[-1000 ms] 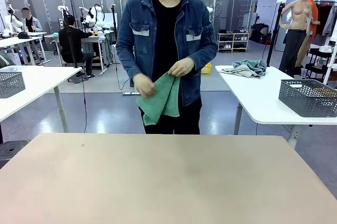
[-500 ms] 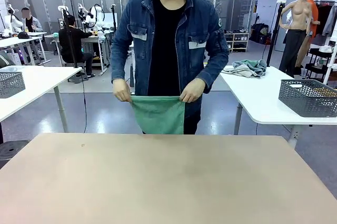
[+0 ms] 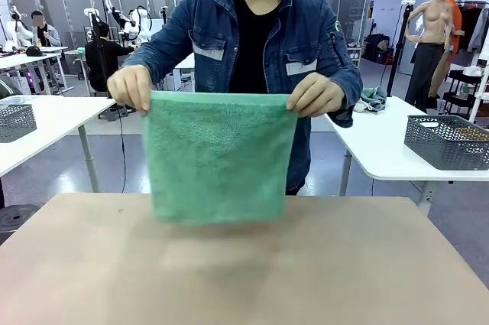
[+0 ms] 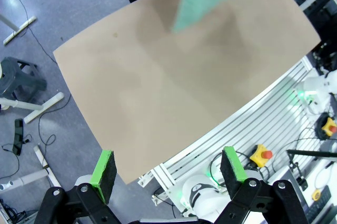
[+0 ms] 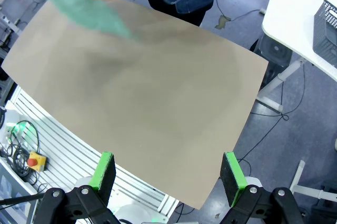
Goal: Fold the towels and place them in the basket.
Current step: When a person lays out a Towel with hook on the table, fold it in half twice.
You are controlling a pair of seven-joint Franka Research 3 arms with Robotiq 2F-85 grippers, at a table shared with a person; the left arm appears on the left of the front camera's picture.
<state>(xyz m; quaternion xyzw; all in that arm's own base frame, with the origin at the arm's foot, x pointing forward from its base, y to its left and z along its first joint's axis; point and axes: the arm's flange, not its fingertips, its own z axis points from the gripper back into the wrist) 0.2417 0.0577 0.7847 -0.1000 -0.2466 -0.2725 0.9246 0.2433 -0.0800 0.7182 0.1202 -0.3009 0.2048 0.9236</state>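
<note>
Person at the far side is holding a green square terry towel (image 3: 218, 157) spread by its top corners, one of the person's hands (image 3: 130, 86) pinching each end, w/ the bottom edge seemingly hanging just above the beige counter (image 3: 244, 279). Robot's left hand (image 4: 168, 170) and right hand (image 5: 168, 171) are both hanging wide open, gripping nothing. Judging the step: towel wants laying flat, square to the counter edge, mid-counter, corners reachable by both arms; arms are best waiting til it's released. A dark grey wire-mesh basket (image 3: 447, 141) is sitting on a white side counter (image 3: 374, 141) at pic right, well apart from the towel, contents not readable. A similar basket (image 3: 15, 120) is sitting at pic left, inside likewise hidden.
</note>
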